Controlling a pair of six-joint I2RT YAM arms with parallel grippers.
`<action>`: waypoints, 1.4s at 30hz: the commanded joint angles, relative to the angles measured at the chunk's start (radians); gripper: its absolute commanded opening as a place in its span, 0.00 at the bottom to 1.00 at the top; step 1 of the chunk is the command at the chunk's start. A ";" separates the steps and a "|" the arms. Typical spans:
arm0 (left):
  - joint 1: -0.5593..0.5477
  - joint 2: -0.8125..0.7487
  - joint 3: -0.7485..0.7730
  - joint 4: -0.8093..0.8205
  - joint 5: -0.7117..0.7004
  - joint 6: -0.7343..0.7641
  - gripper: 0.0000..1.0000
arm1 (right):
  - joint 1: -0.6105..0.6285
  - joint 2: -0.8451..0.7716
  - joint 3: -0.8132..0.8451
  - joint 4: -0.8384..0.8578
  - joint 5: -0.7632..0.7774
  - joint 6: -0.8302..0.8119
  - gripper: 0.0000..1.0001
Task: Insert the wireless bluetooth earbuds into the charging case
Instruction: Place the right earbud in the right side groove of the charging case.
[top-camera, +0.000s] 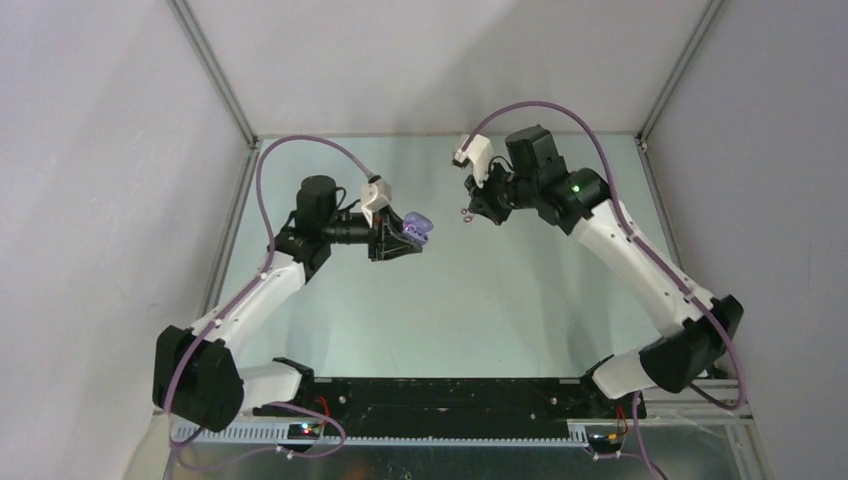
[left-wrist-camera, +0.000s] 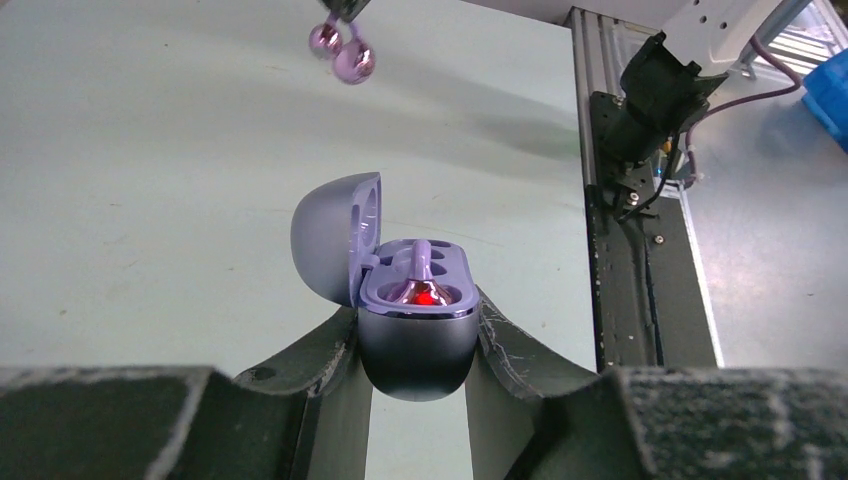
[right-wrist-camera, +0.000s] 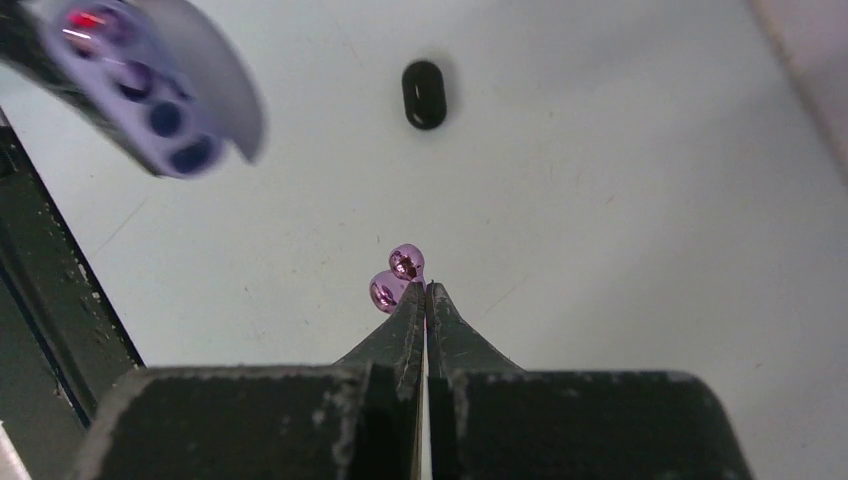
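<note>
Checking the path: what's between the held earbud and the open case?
Nothing: the top view shows only bare table between the earbud and the charging case.

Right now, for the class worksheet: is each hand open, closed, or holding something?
Left hand: closed on the open charging case.
Right hand: shut, pinching a glossy lilac earbud at its tips.
</note>
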 joint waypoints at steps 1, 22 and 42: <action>-0.021 0.019 0.003 0.050 0.047 -0.023 0.00 | 0.070 -0.120 -0.027 0.096 0.097 -0.012 0.00; -0.056 0.072 0.083 -0.206 0.193 0.167 0.00 | 0.354 -0.143 -0.074 0.071 0.186 -0.109 0.00; -0.060 0.063 0.094 -0.251 0.204 0.203 0.00 | 0.418 -0.101 -0.104 0.069 0.207 -0.140 0.00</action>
